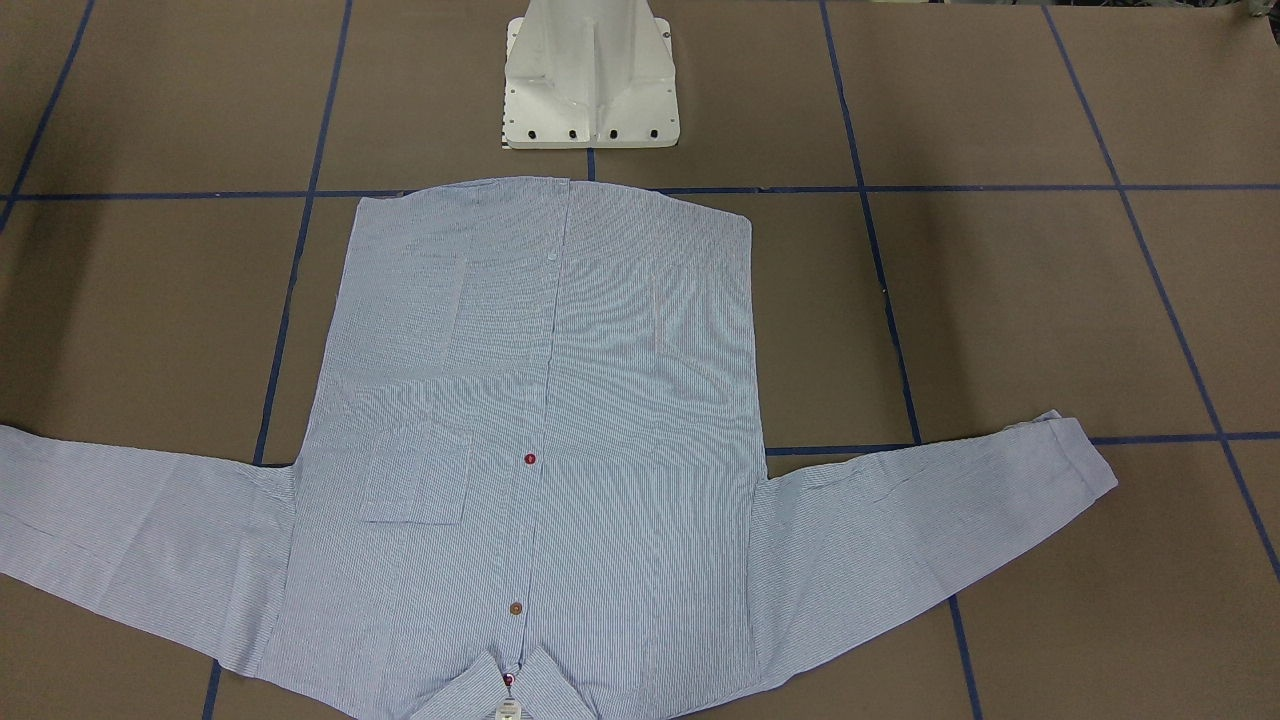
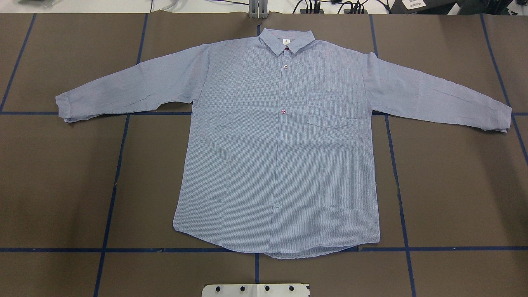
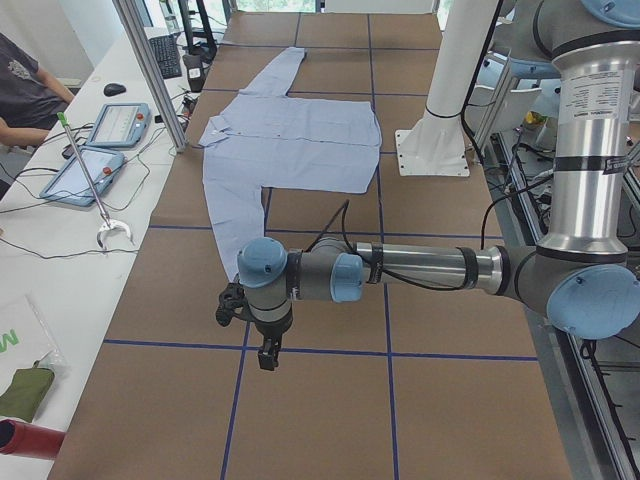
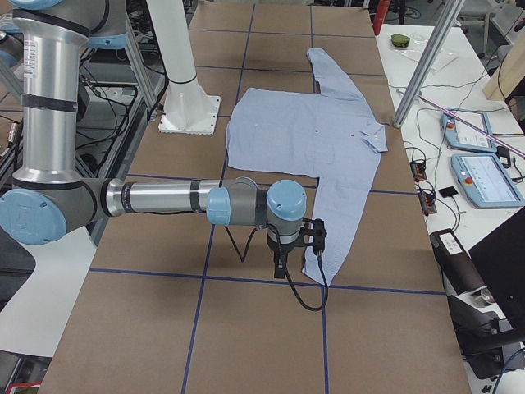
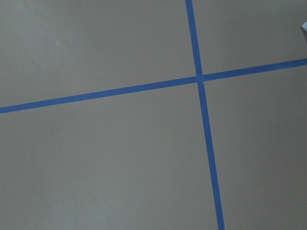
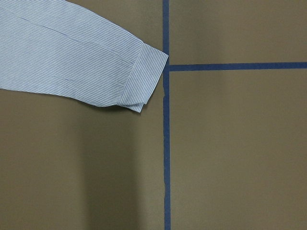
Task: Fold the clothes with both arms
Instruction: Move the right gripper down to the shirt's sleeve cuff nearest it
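Starting well out to the left of the pedestal base [image 2: 255, 290]: left gripper [image 3: 268, 358] hanging fingers-down over bare brown table [image 2: 453, 185], out past the left cuff [image 2: 62, 110] and apart from it. Cannot tell whether spread or closed (seen only from the table's end; no fingers in its own wrist view, just blue tape lines [image 5: 199, 79] and a sliver of striped cloth at the right edge).

Moving straight ahead of the pedestal base to the shirt [image 2: 280, 144]: spread flat, buttoned front up, hem nearest the base, collar [image 2: 286, 41] farthest from it. Long axis of the body running straight away from the base, sleeves stretched out to either side across that line. No fold made yet, by the look of it, and no cloth lifted toward either gripper.

Ending well out to the right of the base with the right gripper [image 4: 280, 269]: poised above the table close by the right cuff [image 6: 144, 79], seemingly nearer its cuff than the left gripper to its own. Again cannot tell the spread of the fingers (side view only, none in the wrist picture).

Probably calling for an inward reach from each side, toward the base's centre line, for a sleeve end, the right side with the shorter trip.

Cut off in the front-facing view: the collar's far edge and the right cuff. Missing altogether from that view and the overhead one: both grippers
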Robot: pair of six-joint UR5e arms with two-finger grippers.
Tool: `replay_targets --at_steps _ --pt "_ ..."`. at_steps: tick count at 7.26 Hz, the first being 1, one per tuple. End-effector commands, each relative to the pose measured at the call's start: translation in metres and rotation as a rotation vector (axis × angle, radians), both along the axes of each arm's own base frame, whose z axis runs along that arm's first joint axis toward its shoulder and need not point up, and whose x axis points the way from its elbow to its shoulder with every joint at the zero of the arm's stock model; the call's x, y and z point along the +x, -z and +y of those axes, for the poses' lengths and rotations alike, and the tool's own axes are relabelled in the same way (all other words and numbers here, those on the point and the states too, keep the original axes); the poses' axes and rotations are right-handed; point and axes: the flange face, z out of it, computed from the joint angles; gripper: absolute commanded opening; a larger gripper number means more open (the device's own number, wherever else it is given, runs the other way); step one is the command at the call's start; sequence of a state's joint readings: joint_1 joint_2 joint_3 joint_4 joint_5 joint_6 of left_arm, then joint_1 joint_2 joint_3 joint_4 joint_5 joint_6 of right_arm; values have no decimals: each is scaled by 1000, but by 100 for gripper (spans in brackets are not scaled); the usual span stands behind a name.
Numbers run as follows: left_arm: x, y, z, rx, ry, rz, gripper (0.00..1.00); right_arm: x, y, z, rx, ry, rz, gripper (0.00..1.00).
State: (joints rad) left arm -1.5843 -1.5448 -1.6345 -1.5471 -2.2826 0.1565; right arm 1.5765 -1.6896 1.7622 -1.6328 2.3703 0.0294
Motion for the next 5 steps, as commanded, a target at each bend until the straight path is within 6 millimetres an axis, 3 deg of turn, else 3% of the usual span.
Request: replay_targets --at_steps 1,5 --pt "0 4 0 3 0 0 99 1 -2 5 -4 -2 2 100" --pt "0 8 0 20 0 1 99 0 0 5 3 -4 -10 100"
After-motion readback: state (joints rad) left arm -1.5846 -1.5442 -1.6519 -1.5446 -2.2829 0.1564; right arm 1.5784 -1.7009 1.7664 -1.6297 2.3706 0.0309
